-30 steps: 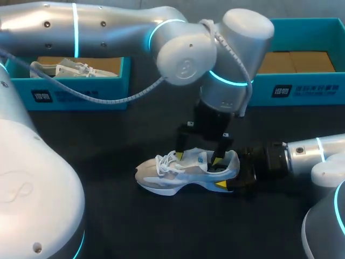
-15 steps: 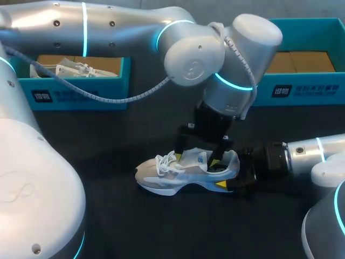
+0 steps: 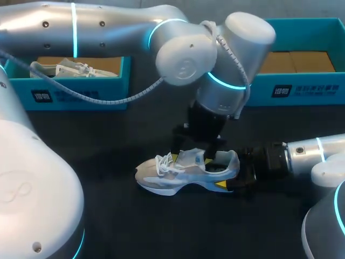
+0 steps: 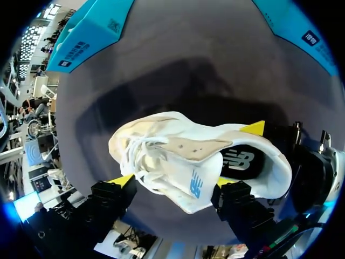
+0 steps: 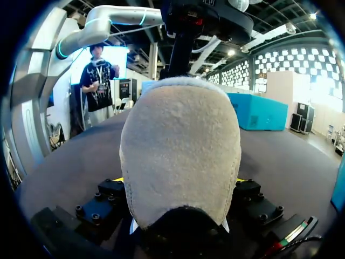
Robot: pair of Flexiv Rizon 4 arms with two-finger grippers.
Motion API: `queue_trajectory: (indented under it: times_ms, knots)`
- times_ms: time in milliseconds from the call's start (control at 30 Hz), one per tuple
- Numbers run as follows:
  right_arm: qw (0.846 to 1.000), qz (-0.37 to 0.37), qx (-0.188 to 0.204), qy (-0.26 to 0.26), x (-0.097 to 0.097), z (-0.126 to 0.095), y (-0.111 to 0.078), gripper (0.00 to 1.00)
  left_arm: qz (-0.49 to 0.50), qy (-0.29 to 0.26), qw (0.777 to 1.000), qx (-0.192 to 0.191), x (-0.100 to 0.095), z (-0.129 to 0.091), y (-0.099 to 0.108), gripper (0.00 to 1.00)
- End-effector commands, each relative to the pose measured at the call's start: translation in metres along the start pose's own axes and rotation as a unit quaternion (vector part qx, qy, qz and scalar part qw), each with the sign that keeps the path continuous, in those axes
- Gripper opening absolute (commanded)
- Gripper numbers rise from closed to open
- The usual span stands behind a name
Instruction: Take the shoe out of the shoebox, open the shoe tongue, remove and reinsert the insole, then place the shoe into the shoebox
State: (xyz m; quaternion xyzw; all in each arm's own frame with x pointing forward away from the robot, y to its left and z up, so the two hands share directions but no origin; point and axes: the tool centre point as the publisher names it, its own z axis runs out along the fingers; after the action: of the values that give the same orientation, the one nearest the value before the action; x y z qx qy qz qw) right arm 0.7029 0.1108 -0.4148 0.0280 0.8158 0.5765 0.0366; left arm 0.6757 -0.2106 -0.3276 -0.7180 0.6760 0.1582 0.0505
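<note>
The shoe (image 3: 186, 174) stands on its sole near the middle of the tabletop (image 3: 124, 135), outside both boxes, with its toe toward our left edge and its heel (image 5: 180, 156) toward our right.

Our left gripper (image 3: 191, 158) hangs over the shoe from above. In the left wrist view its yellow tips (image 4: 123, 181) sit one on the lace side and one at the mouth of the shoe. The tongue (image 4: 180, 170) is spread flat between them. As far as we can judge the gripper is closing on the tongue, but has not clamped it yet. The dark insole (image 4: 241, 161) shows in the opening behind the tongue.

Our right gripper (image 3: 233, 171) lies low over the tabletop, in from the right edge. It is closed on the heel, with a finger on each flank.

Two blue boxes sit along the far edge. The left shoebox (image 3: 81, 93) holds a second shoe (image 3: 73, 69). The right shoebox (image 3: 302, 89) shows brown card inside.
</note>
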Motion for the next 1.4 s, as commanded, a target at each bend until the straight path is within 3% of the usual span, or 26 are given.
queue_trajectory:
  times_ms: [33,200,233,300,367,900,1000,1067,1400]
  knots:
    - [1.000,0.000,0.002,-0.001,0.001,0.001,0.001,0.00,-0.002,0.018,1.000,0.003,-0.015,-0.002,0.002,0.70]
    - [1.000,0.000,0.002,-0.001,0.001,0.001,0.001,0.00,-0.001,0.028,1.000,0.008,-0.021,-0.004,0.004,0.67]
    - [1.000,0.000,0.002,-0.001,0.001,0.001,0.001,0.00,-0.002,0.030,0.999,0.008,-0.023,-0.005,0.004,0.64]
    - [1.000,0.000,0.002,-0.001,0.001,0.001,0.001,0.00,-0.003,0.037,0.999,0.009,-0.025,-0.006,0.004,0.49]
    - [1.000,0.000,0.002,-0.001,0.001,0.001,0.001,0.00,-0.004,0.044,0.999,0.008,-0.027,-0.007,0.003,0.45]
    - [1.000,0.000,0.002,-0.001,0.001,0.001,0.001,0.00,-0.005,0.080,0.997,0.004,-0.034,-0.005,-0.002,0.26]
    - [1.000,0.000,0.002,-0.001,0.001,0.001,0.001,0.00,-0.006,0.089,0.996,0.003,-0.035,-0.005,-0.003,0.17]
    - [1.000,0.000,0.002,-0.001,0.001,0.001,0.001,0.00,-0.008,0.102,0.995,0.002,-0.036,-0.006,-0.004,0.00]
    - [1.000,0.000,0.002,-0.001,0.001,0.001,0.001,0.00,0.001,0.191,0.982,-0.007,-0.057,-0.009,-0.004,0.00]
